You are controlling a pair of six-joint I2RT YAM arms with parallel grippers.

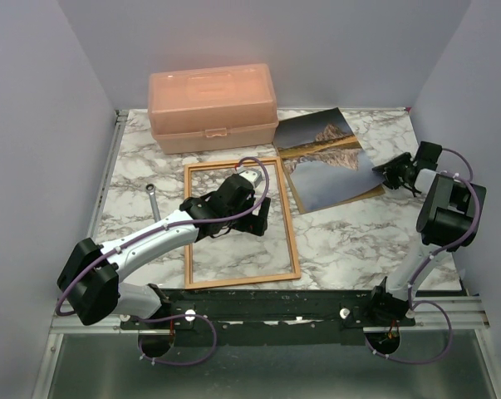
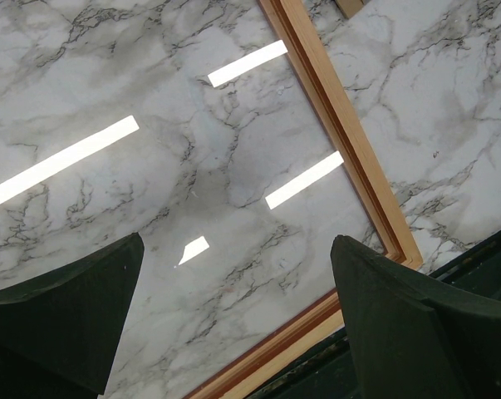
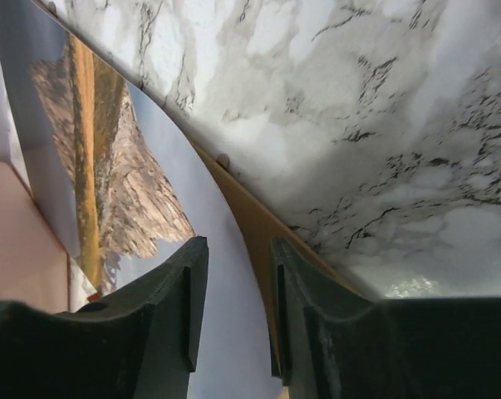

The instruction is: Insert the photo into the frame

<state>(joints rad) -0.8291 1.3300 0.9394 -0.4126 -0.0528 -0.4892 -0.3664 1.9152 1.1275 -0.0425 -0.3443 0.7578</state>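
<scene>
The thin rectangular print of a rocky mountain mirrored in a lake (image 1: 321, 158) lies picture-side up at the far right of the marbled surface (image 1: 350, 241), on top of a flat brown backing board (image 1: 350, 199) and just right of the thin rectangular wooden frame (image 1: 242, 281), which lies flat in the middle. The right pincer (image 1: 391, 172) is at the print's right edge with its jaws partway apart, astride that edge. From the wrist view the sheet bows upward there, and nothing shows it firmly pinched.

The main risk, as I judge it, is not the board's edge, which sits outside the gap. A clamp here should take only the print. The sheet is limp, so a pinch at one edge may crease it or let it sag and drag.

A second risk is the left pincer (image 1: 254, 218), which hangs wide open and empty over the frame's opening, toward its right rail. A print carried across could foul that arm or catch on the rail (the fit looks close).

The print's long axis runs far to near, leaning rightward toward the near end, with the mountain's peak pointing to the far side, where the peach plastic box (image 1: 213, 104) stands. The frame's long axis also runs far to near but is more nearly straight, so a small twist looks needed.
</scene>
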